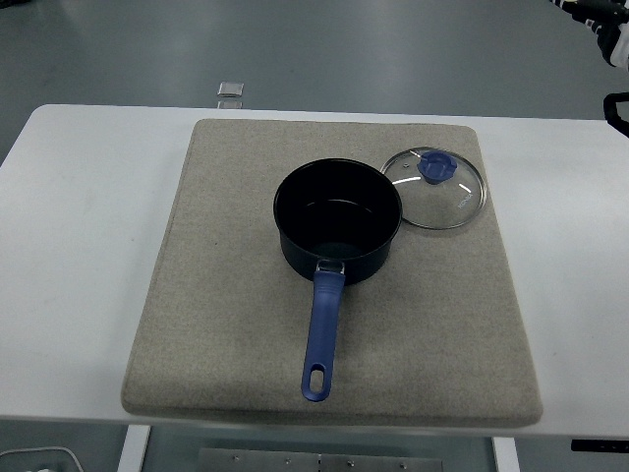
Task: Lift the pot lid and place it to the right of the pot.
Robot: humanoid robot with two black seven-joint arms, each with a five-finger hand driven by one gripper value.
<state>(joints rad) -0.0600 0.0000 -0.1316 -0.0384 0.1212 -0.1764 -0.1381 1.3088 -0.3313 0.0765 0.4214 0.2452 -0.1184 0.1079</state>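
A dark blue pot (338,221) with a long blue handle (322,334) stands open in the middle of a beige mat (216,295). The handle points toward the table's near edge. A glass lid (437,189) with a blue knob (436,166) lies on the mat just right of the pot, its left edge touching or nearly touching the pot's rim. Only a small white and black part of my right arm (611,29) shows at the top right corner, far above and right of the lid. My left arm is out of view.
The mat lies on a white table (79,246). A small clear object (231,89) sits on the floor beyond the table's far edge. Another black part of the robot (619,106) shows at the right edge.
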